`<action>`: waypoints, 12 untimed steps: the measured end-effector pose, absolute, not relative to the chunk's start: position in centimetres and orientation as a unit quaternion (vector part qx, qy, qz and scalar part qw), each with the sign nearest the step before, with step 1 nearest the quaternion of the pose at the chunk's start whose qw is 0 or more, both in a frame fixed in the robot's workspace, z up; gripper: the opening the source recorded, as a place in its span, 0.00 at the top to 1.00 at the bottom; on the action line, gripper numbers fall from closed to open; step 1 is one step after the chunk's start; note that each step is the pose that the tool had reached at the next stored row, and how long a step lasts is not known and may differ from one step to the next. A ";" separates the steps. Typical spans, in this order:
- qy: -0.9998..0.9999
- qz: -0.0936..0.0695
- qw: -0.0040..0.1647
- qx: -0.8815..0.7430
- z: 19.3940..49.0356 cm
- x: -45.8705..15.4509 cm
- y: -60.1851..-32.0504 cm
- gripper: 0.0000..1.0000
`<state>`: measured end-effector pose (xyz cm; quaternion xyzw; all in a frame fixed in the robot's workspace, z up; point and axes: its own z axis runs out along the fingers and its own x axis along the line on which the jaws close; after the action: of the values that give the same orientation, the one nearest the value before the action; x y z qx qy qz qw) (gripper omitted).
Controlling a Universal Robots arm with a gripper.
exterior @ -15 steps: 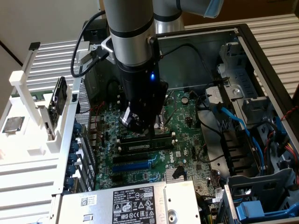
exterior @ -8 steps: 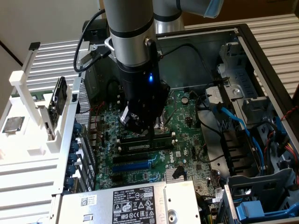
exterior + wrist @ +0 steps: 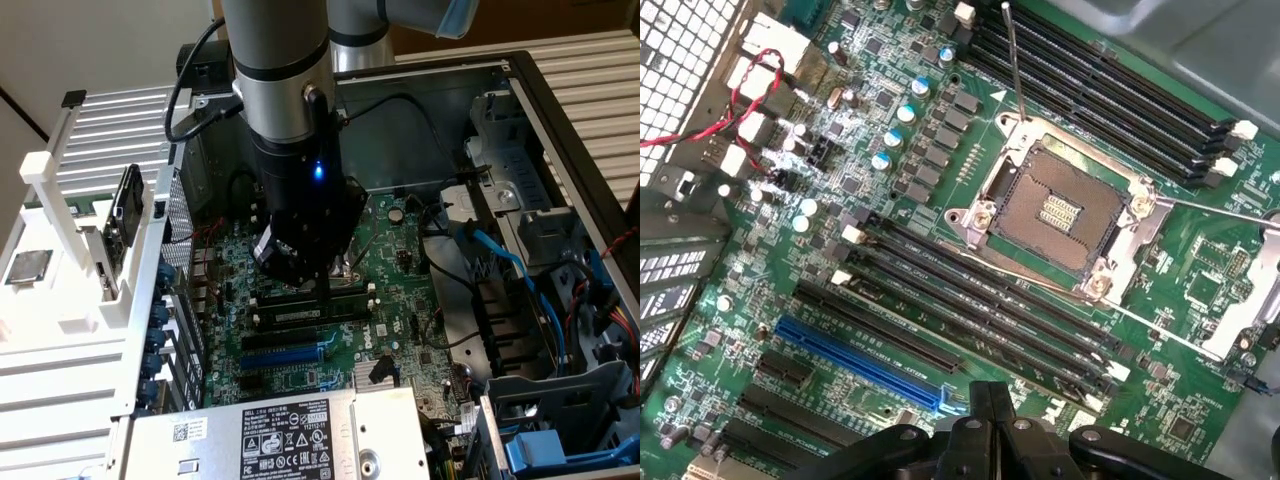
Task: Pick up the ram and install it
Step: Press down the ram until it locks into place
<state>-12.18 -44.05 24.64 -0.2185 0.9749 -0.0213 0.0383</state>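
Note:
The ram (image 3: 300,313) is a long, thin stick with pale labels. It stands in a black motherboard slot between white end clips, just in front of the CPU socket. In the wrist view the ram (image 3: 980,290) is an edge-on strip with fine print among the parallel black slots. My gripper (image 3: 330,285) hangs straight down from the arm over these slots, with its narrow tips right at the ram's upper edge. Its fingers (image 3: 990,398) are shut together, with nothing between them.
The open CPU socket (image 3: 1055,210) lies beside the slots, and a blue expansion slot (image 3: 860,360) lies on their other side. A power supply (image 3: 280,440) fills the case front. Blue cables (image 3: 500,260) run at the exterior view's right. A white rack (image 3: 60,230) holding a silver chip (image 3: 28,266) stands at its left.

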 end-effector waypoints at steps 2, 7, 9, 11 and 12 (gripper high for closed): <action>0.978 -0.022 0.038 -0.205 24.6 -12.2 -44.1 0.90; 0.985 -0.023 0.037 -0.169 24.6 -12.2 -44.1 0.90; 0.987 -0.024 0.037 -0.155 24.6 -12.2 -44.1 0.90; 0.989 -0.024 0.036 -0.141 24.6 -12.2 -44.0 0.90; 0.990 -0.025 0.036 -0.134 24.6 -12.2 -44.1 0.90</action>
<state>-12.18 -44.05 24.58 -0.1335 0.9901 -0.0246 0.0363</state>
